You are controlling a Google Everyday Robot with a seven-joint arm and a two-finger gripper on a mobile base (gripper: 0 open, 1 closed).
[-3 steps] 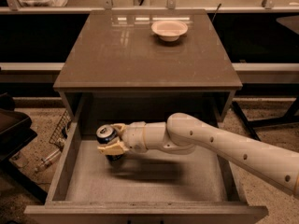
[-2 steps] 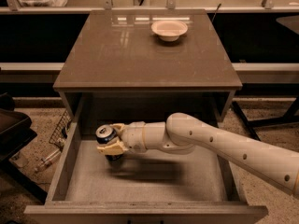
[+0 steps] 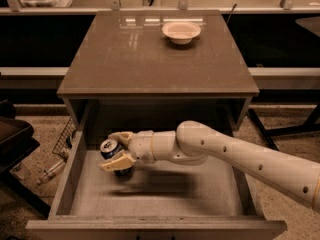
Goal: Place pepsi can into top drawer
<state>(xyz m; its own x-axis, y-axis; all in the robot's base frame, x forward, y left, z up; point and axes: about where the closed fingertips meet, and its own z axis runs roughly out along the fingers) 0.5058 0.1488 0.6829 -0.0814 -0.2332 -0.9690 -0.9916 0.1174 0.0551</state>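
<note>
The pepsi can [image 3: 111, 151] is dark blue with a silver top, tilted, between the pale fingers [image 3: 116, 161] of my gripper [image 3: 116, 149]. The gripper is opening around the can inside the open top drawer [image 3: 70, 176], at its left side, just above the pale speckled bottom [image 3: 165, 196]. My white arm [image 3: 240, 156] reaches in from the right over the drawer. The can's lower part is partly hidden by the near finger.
A shallow pale bowl [image 3: 181, 32] stands on the cabinet top [image 3: 150, 59] at the back right. A wire basket [image 3: 64, 136] and a dark object [image 3: 12, 139] lie on the floor to the left. Shelving runs along the back.
The gripper with the can has stayed at almost the same spot in the drawer's left part; its fingers have opened.
</note>
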